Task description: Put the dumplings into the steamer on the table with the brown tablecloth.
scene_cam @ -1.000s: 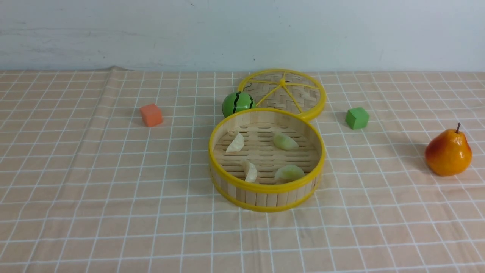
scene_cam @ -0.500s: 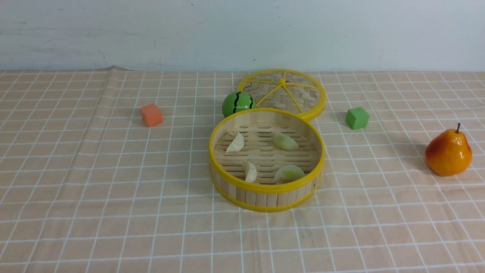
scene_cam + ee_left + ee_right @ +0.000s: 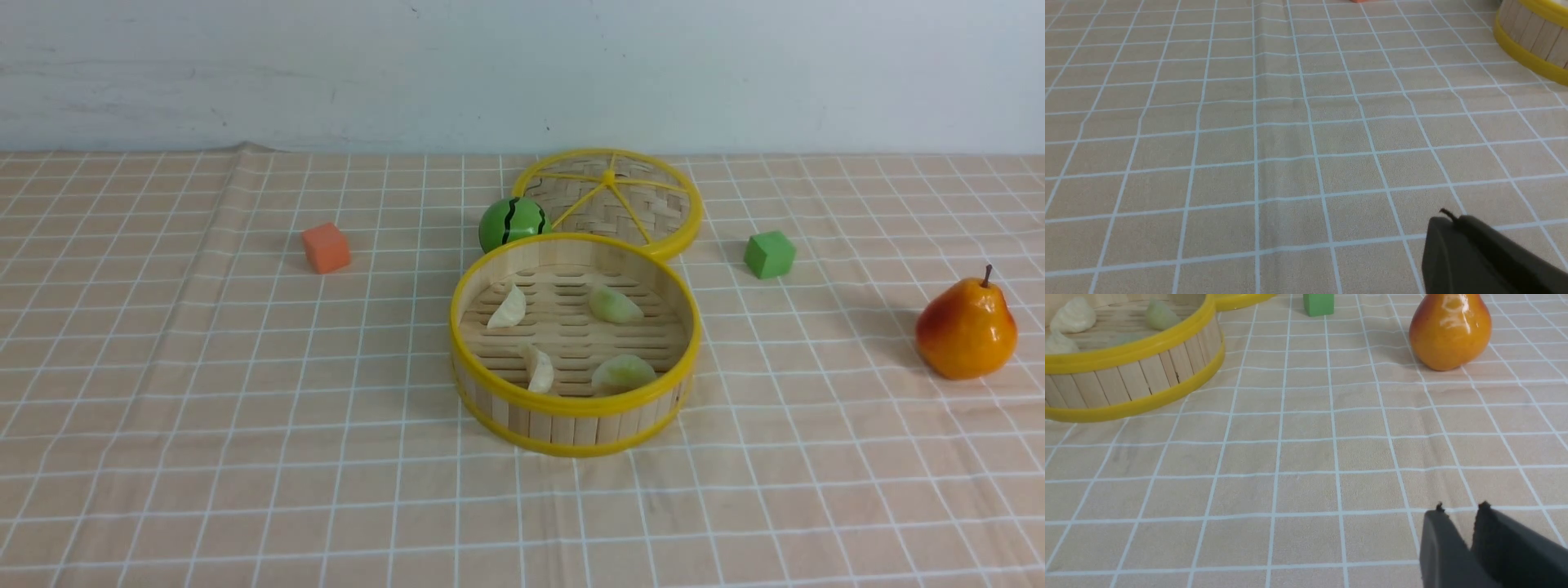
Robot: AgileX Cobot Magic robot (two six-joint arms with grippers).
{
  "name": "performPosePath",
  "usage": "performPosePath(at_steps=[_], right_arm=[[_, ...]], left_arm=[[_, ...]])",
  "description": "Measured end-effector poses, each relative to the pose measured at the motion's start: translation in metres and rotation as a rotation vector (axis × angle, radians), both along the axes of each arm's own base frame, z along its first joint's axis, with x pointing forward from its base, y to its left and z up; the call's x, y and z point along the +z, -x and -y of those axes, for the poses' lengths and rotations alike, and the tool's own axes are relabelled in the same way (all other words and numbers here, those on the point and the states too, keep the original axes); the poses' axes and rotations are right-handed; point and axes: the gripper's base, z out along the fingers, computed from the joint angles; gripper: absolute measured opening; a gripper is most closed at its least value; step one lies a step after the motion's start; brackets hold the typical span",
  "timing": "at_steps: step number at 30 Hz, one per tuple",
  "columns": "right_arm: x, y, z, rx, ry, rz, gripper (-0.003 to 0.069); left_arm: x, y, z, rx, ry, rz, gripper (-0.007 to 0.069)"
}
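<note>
Left gripper (image 3: 1453,217): your fingers are pressed together, nothing held, over the brown tablecloth (image 3: 245,425). Orange cube (image 3: 326,248) sits well apart at the steamer's 10 o'clock, not part of the job. Watermelon-patterned ball (image 3: 513,224) is just off the rim at 11. Steamer (image 3: 575,406) is upright, mid-table, and all four dumplings are inside on the slats: cream-white dumpling (image 3: 508,308) at 10 o'clock, second cream-white dumpling (image 3: 540,371) at 7, pale green dumpling (image 3: 615,305) at 1, other pale green dumpling (image 3: 624,374) at 5. Woven lid (image 3: 645,196) lies off the steamer around 12 to 1, green cube (image 3: 770,254) at 2, pear (image 3: 967,329) near 3. Right gripper (image 3: 1461,516): fingers parted slightly, nothing between them. Placing looks done, so you're likely at the end/rest step. Next move: nothing to pick; keep both arms back. Lid isn't asked for, leave it. Reaching in again could nudge a dumpling or bump the rim.
</note>
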Motion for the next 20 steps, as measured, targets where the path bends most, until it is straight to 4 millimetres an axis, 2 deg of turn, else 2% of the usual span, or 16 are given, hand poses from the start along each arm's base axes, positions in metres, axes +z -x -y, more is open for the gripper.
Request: performPosePath(at_steps=[20], right_arm=[[0.0, 0.0, 0.0, 0.0, 0.0, 0.0, 0.0154]], left_arm=[[0.0, 0.0, 0.0, 0.0, 0.0, 0.0, -0.0008]])
